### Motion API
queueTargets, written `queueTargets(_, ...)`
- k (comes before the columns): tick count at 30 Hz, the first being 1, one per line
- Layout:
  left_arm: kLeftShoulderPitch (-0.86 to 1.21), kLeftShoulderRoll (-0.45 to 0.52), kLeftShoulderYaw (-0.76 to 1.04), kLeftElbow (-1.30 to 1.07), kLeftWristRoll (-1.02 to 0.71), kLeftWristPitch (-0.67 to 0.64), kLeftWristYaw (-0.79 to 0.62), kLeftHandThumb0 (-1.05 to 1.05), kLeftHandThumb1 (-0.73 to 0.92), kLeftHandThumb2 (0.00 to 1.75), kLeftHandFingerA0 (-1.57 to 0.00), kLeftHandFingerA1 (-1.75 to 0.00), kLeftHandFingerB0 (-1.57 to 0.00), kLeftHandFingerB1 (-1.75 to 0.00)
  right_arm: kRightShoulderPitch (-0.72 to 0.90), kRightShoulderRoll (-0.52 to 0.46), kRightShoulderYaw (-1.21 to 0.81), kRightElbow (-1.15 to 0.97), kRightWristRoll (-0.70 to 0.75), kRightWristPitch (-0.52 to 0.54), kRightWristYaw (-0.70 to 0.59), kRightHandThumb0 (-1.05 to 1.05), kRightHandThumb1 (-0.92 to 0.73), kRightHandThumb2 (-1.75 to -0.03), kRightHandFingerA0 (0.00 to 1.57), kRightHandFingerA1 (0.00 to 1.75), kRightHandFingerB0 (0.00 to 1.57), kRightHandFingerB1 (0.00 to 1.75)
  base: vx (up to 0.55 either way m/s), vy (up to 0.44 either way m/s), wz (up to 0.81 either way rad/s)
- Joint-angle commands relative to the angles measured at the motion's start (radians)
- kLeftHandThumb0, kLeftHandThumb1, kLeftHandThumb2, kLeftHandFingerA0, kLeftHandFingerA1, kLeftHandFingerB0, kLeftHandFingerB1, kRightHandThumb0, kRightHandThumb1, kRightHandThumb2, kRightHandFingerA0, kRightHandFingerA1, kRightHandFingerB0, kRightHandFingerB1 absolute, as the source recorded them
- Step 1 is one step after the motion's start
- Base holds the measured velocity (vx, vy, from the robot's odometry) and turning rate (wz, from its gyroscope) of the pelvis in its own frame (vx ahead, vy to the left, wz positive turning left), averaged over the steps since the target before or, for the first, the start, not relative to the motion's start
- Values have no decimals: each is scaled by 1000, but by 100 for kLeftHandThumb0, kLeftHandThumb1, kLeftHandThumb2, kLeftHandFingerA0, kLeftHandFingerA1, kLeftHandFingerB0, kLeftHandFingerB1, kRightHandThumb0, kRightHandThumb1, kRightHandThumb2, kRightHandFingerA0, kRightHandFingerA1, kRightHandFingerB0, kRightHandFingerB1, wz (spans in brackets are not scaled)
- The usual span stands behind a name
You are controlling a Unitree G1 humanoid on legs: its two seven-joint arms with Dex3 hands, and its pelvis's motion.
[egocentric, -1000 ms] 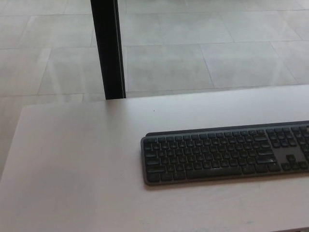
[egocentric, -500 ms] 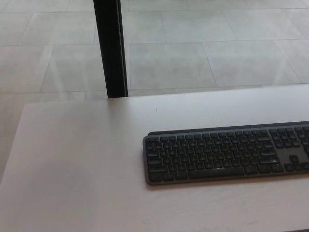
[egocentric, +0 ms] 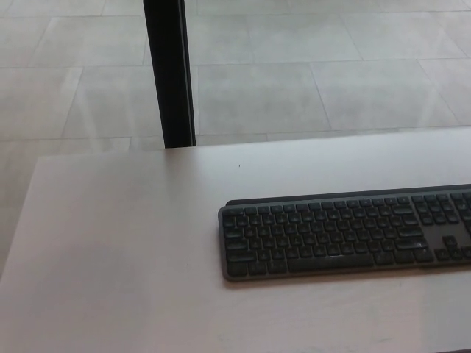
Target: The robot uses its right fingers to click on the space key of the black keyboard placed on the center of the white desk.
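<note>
The black keyboard (egocentric: 344,234) lies flat on the white worktop (egocentric: 118,250), towards the right of the head view, its long side running nearly level with the worktop's near edge and tilted very slightly. Its right end runs out of the picture, so the number pad is only partly seen. The space key (egocentric: 330,262) sits in the front row, a long bar with smaller keys on either side (nothing is touching it). The keyboard's left edge is near the middle of the view, with bare worktop to its left and a strip of it in front.

Neither hand shows in the picture, so whether their fingers are spread or pressed together cannot be told.

Behind the worktop's far edge a black post (egocentric: 171,73) stands upright, left of centre, against a floor (egocentric: 331,66) of large pale tiles. A tiny dark speck (egocentric: 238,166) marks the worktop behind the keyboard's left end
</note>
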Motion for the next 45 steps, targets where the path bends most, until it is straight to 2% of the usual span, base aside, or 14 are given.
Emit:
queueTargets(1,5,29,-9,6,-18,-18,4,-51,71,61,-70,-69,-55,-54,151,38,212,-51,-157,-80,118,-37,-45,-81,85,75,60,60,0,0,0)
queueTargets(2,6,30,-10,6,-18,-19,3,-51,71,61,-69,-70,-55,-54,162,38,234,-42,-170,-92,116,-40,-46,-82,84,74,61,60,0,0,0)
queueTargets(3,7,30,-9,5,-21,-23,1,-51,70,61,-69,-71,-56,-56,168,42,248,-31,-176,-100,112,-33,-55,-57,92,72,66,46,0,0,0)
queueTargets(9,1,33,1,10,-34,-18,-1,-50,70,61,-69,-68,-58,-55,172,31,304,36,-217,-196,129,-35,-59,-58,95,75,68,45,0,0,0)
queueTargets(13,10,32,-20,7,-17,-30,11,-52,70,61,-75,-70,-62,-57,182,25,334,65,-247,-249,152,-38,-59,-58,93,76,70,44,0,0,0)
queueTargets(17,11,31,-20,8,-25,-26,2,-52,71,61,-71,-68,-56,-54,183,7,369,112,-284,-328,190,-40,-60,-58,93,79,70,44,0,0,0)
queueTargets(20,9,36,-18,12,-27,-20,5,-51,70,61,-71,-67,-58,-54,167,-54,457,162,-401,-383,202,-44,-60,-59,96,76,71,43,0,0,0)
queueTargets(26,9,30,-10,2,-40,-27,-20,-50,71,61,-67,-71,-58,-57,135,-86,535,180,-481,-388,193,-43,-58,-58,95,88,72,43,0,0,0)
queueTargets(28,7,31,-15,1,-34,-26,-3,-51,71,61,-70,-70,-58,-57,131,-88,550,183,-493,-381,191,-45,-58,-58,94,94,72,43,0,0,0)
queueTargets(29,9,31,-20,4,-28,-31,-4,-51,71,61,-71,-69,-57,-55,122,-96,582,188,-530,-372,192,-48,-61,-58,89,96,70,42,0,0,0)
queueTargets(31,7,33,-23,4,-25,-33,0,-52,71,61,-73,-70,-60,-56,117,-106,614,182,-580,-354,174,-52,-62,-59,91,89,70,42,0,0,0)
queueTargets(35,3,34,-21,7,-29,-31,-1,-51,71,61,-71,-71,-62,-56,102,-124,664,214,-646,-417,137,-47,-60,-58,90,85,70,43,0,0,0)
queueTargets(38,5,33,-18,4,-35,-28,-5,-50,71,61,-70,-70,-58,-56,77,-130,697,242,-696,-438,103,-47,-60,-58,91,90,70,43,0,0,0)
queueTargets(45,18,28,-27,2,-29,-36,-13,-50,72,61,-71,-70,-58,-57,23,-163,797,237,-865,-338,66,-52,-64,-60,93,87,67,46,0,0,0)
